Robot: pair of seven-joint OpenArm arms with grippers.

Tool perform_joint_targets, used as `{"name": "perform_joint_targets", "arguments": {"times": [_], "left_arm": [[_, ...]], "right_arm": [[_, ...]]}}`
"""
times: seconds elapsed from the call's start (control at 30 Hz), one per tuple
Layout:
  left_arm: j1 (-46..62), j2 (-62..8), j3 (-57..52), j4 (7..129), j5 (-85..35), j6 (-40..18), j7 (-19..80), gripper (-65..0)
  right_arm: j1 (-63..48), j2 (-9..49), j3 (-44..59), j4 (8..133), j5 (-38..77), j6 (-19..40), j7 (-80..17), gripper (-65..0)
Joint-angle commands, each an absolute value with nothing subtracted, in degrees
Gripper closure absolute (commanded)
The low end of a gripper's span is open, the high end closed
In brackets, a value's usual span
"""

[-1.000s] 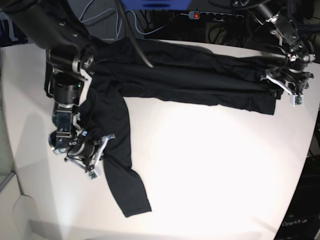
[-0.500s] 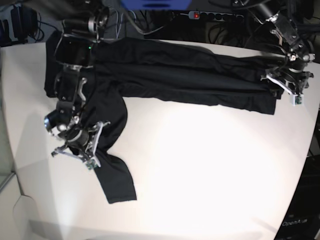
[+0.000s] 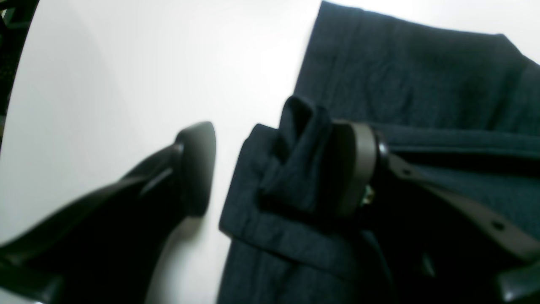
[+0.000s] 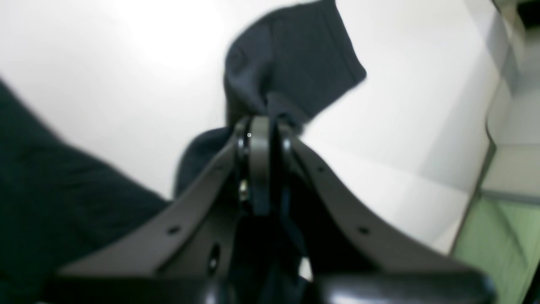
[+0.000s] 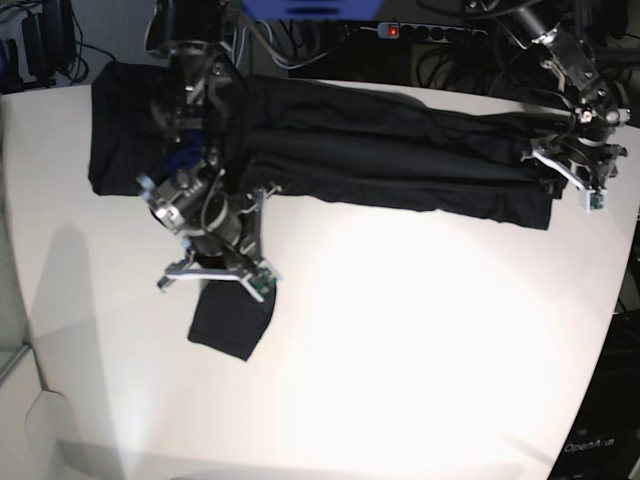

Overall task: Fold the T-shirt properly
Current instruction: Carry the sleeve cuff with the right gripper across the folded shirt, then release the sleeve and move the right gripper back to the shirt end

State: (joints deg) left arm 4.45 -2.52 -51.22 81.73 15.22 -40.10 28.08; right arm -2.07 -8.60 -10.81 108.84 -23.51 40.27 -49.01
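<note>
The black T-shirt [image 5: 380, 150] lies stretched across the far part of the white table [image 5: 420, 350]. My right gripper [image 5: 218, 283] is shut on one long sleeve and holds it lifted, with the sleeve end [image 5: 232, 325] hanging below. In the right wrist view the fingers [image 4: 260, 139] pinch the sleeve [image 4: 295, 55] above the table. My left gripper [image 5: 562, 176] is at the shirt's right end. In the left wrist view it [image 3: 274, 169] is open, with one finger [image 3: 196, 169] over bare table and the other [image 3: 354, 169] against a raised fold of the shirt [image 3: 400, 76].
A power strip [image 5: 430, 30] and cables lie behind the table's far edge. The table's left edge borders a pale ledge and a green surface [image 4: 506, 240]. My right arm [image 5: 195, 90] reaches over the shirt's left part.
My right gripper has carried the sleeve to the right and up the table, and the sleeve end has followed it inward. My right arm has swung over the shirt. My left gripper has not moved.
</note>
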Motion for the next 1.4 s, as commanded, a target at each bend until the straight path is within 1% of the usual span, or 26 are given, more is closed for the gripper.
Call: {"name": "perform_joint_targets", "arguments": {"times": [0.0, 0.23, 0.3, 0.43, 0.57, 0.77, 1.0, 1.37], "left_arm": [[4.2, -2.9, -51.2, 82.0, 16.4, -40.0, 29.2, -39.2], [4.2, -2.8, -51.2, 82.0, 16.4, -40.0, 29.3, -39.2], [4.2, -2.8, -51.2, 81.9, 16.4, -40.0, 29.2, -39.2], [4.3, -2.8, -49.4, 81.9, 16.4, -40.0, 29.4, -39.2], [4.3, -2.8, -48.9, 81.9, 16.4, -40.0, 29.4, -39.2], [4.2, -2.8, -48.9, 81.9, 16.4, -40.0, 29.4, -39.2], [4.1, -2.7, -48.9, 81.9, 16.4, -40.0, 29.4, -39.2], [2.9, -2.7, -48.9, 81.9, 16.4, -40.0, 29.5, -39.2]], "right_arm": [[-1.8, -9.0, -12.4, 109.9, -23.1, 40.0, -48.4, -0.9], [-4.7, -9.0, -23.3, 109.9, -22.5, 40.0, -48.0, -0.9], [-4.6, -9.0, -26.3, 109.9, -19.1, 40.0, -48.3, -0.9], [-4.3, -9.0, -29.1, 109.8, -13.0, 40.0, -48.4, -0.9], [-3.3, -9.0, -31.4, 109.8, -9.5, 40.0, -48.5, -1.0], [-5.1, -9.0, -32.0, 109.8, -5.4, 40.0, -48.5, -1.2], [-8.3, -9.0, -32.0, 109.8, -5.3, 40.0, -47.9, -1.0], [-8.6, -9.0, -32.1, 109.9, -5.3, 40.0, -47.9, -1.2]]}}
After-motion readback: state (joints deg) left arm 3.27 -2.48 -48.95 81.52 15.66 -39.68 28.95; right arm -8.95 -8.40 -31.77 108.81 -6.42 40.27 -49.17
